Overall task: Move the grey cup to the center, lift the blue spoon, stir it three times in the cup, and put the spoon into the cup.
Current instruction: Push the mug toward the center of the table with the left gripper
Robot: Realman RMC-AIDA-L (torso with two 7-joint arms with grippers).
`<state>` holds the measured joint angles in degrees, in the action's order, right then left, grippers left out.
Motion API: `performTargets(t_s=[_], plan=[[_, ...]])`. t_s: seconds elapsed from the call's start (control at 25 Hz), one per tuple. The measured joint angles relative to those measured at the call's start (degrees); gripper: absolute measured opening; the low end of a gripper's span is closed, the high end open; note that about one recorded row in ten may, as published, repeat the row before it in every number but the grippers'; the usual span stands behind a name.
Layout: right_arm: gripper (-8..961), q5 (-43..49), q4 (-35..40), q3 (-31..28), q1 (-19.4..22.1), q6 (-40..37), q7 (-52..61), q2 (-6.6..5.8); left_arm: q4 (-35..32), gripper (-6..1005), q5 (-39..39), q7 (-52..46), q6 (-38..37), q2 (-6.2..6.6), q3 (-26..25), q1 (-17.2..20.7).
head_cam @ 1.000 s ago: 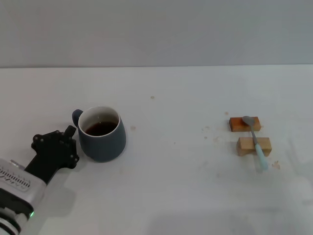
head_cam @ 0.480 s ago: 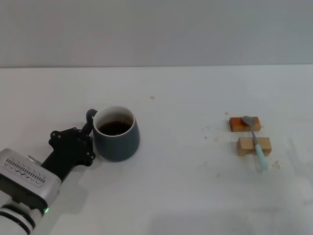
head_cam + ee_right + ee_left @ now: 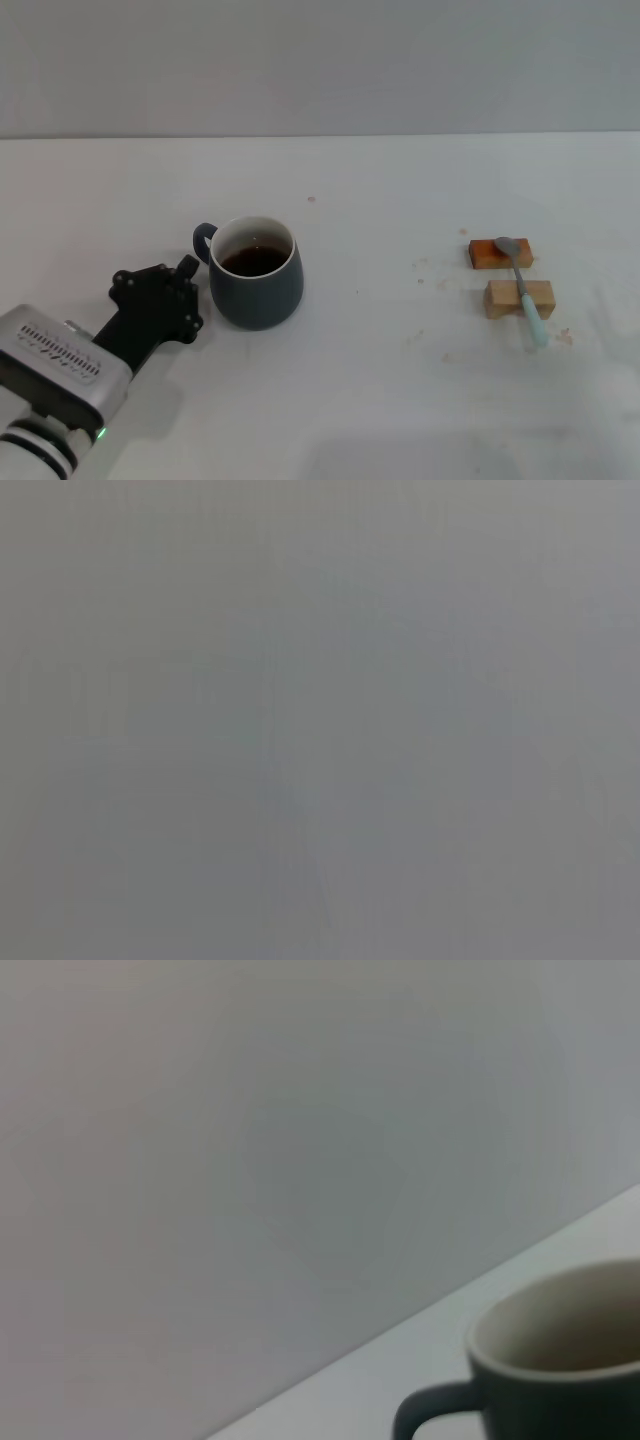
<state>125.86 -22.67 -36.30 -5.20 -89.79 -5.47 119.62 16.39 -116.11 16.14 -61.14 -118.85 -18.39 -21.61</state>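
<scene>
Dark slate-grey ceramic mug (image 3: 256, 284) of brown liquid stands left of centre on the white bench (image 3: 380, 380), the left gripper (image 3: 185, 290) just short of its handle side, probably after pushing; finger state unclear. Pale-blue-handled spoon (image 3: 521, 285) rests across two wooden blocks (image 3: 510, 275), raised for grasping.

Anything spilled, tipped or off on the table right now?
No spill visible. The grey cup stands upright with its dark liquid inside, the left pincer by its handle. The blue spoon lies across two wooden blocks. Only oddity: small brownish specks and crumbs on the table, mostly around the blocks.
</scene>
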Motion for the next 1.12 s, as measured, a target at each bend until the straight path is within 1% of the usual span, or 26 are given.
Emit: performTargets(t_s=[0.2, 0.44, 1.12], plan=[[756, 0.0, 0.0, 0.0, 0.0, 0.0, 0.0, 0.0, 0.0, -2, 0.0, -0.1, -0.4, -0.06, 0.0, 1.1], [756, 0.2, 0.0, 0.0, -0.3, 0.0, 0.0, 0.0, 0.9, -2, -0.1, -0.2, -0.3, -0.12, 0.3, 1.1], [756, 0.2, 0.0, 0.9, -0.5, 0.0, 0.0, 0.09, 3.6, -2, -0.2, 0.0, -0.3, -0.17, 2.6, -0.4]])
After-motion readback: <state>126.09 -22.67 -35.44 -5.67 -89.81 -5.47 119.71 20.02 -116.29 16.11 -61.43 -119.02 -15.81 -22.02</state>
